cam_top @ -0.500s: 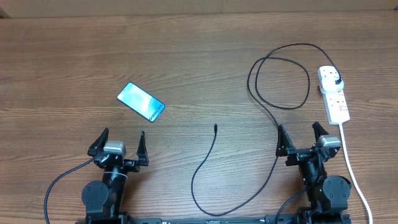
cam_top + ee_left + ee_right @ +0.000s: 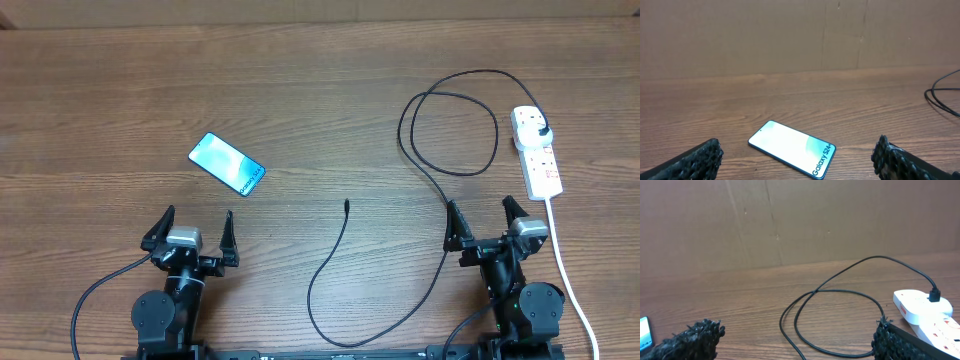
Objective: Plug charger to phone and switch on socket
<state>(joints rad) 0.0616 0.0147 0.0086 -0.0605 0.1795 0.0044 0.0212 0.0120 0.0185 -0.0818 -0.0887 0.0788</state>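
The phone (image 2: 227,163) lies screen-up and slanted on the table's left half; it also shows in the left wrist view (image 2: 792,148) with "Galaxy" text. The black charger cable (image 2: 330,265) loops from its free tip (image 2: 346,204) at mid-table to its plug (image 2: 541,131) seated in the white power strip (image 2: 537,152) at the right. The cable loop (image 2: 840,292) and the strip (image 2: 925,311) show in the right wrist view. My left gripper (image 2: 190,235) is open and empty, near the front edge below the phone. My right gripper (image 2: 487,226) is open and empty, left of the strip.
The strip's white cord (image 2: 570,275) runs down the right side past my right arm to the front edge. A brown cardboard wall (image 2: 790,35) stands behind the table.
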